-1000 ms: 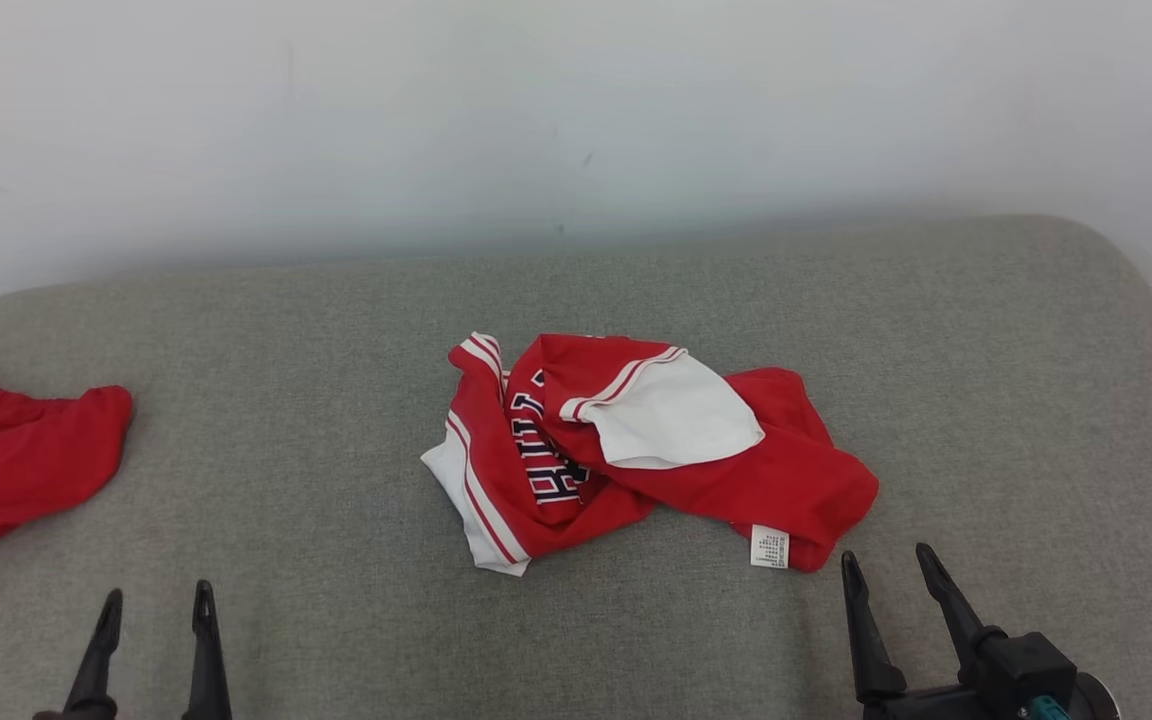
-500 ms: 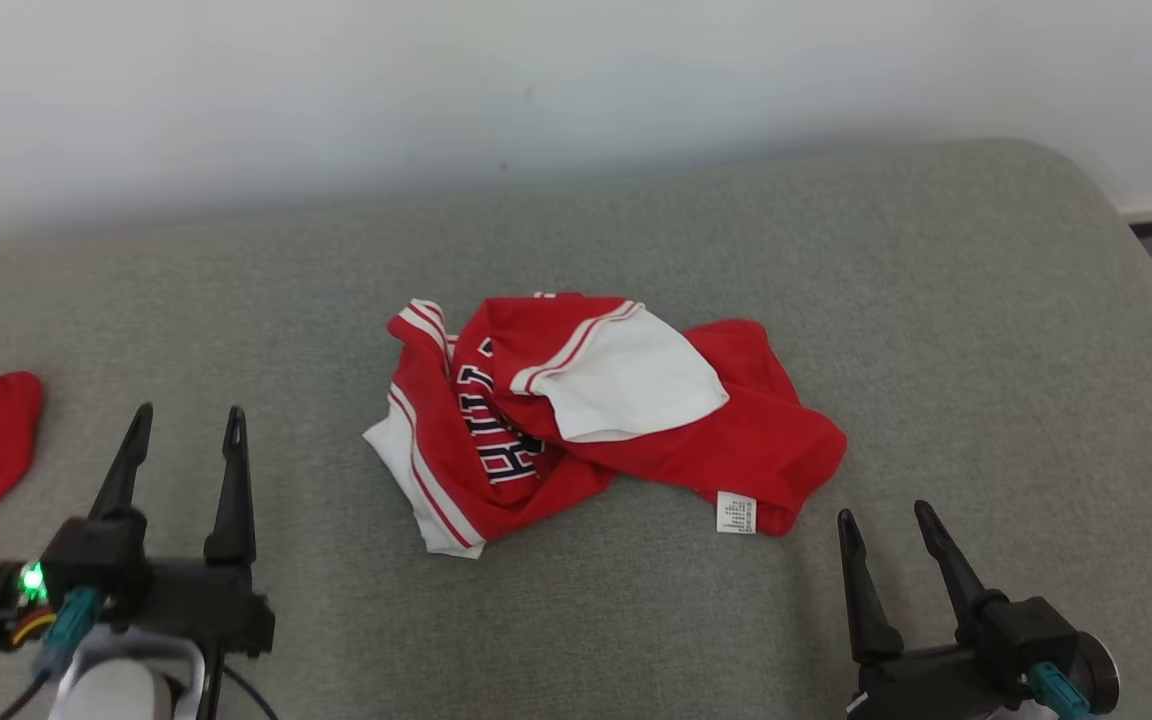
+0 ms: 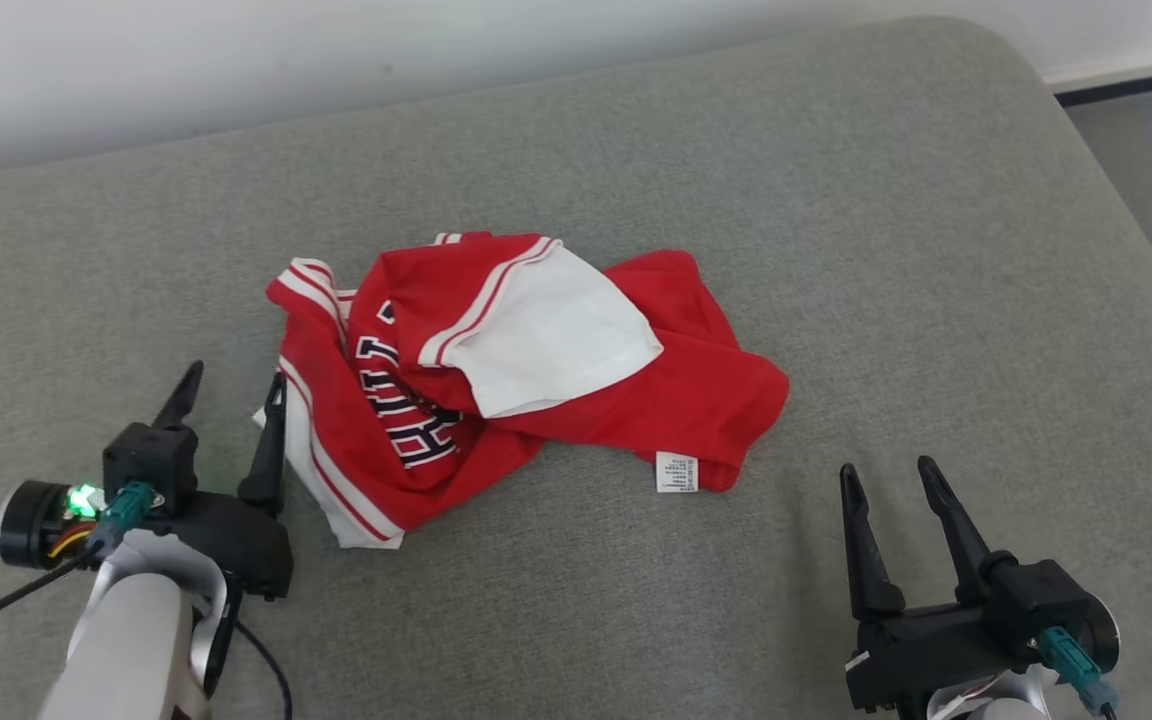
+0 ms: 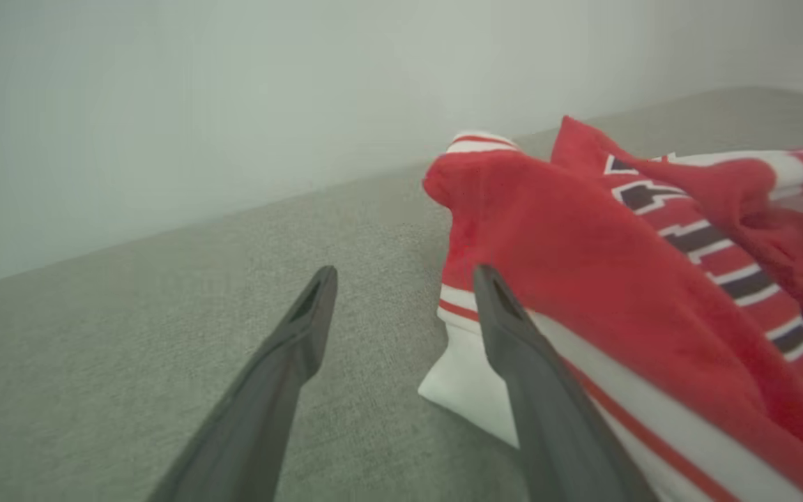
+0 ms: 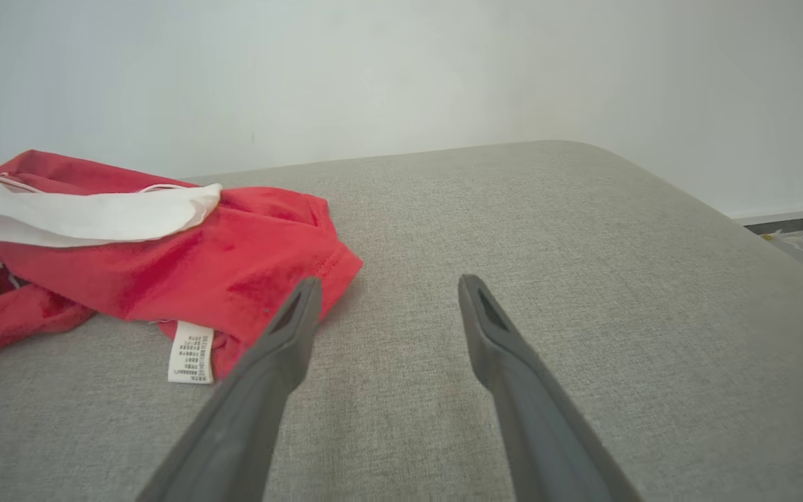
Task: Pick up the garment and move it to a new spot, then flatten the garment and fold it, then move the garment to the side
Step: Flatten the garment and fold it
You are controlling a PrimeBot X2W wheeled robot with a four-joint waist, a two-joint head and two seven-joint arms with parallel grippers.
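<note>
Red garment (image 3: 526, 370) crumpled | left pincer (image 3: 236, 378) wide, empty, beside white hem (image 4: 464, 380) | right pincer (image 3: 886, 468) wide, empty, near label (image 5: 190, 352)

The garment (image 3: 706, 395) folds over its lettering (image 3: 406, 425) (label (image 3: 677, 472) print seemingly illegible).

**Lighting and picture quality: bright, diffuse, soft-shadowed**

- Light: bright and even, falling from above. The plain white wall (image 3: 236, 60) is washed pale.
- Shadows: one soft, narrow band under the crumpled red-and-white jersey garment (image 3: 696, 400) on the grey fabric-covered surface (image 3: 836, 200).
- Local source: a small green indicator lamp (image 3: 84, 498), glowing on the left gripper.
- Focus: the head view is sharp. The left wrist view is soft, with the long dark fingers (image 4: 548, 418) and near cloth blurred. The right wrist view is crisper.
- Distortion: the surface's far edge bows in both wrist views.
</note>
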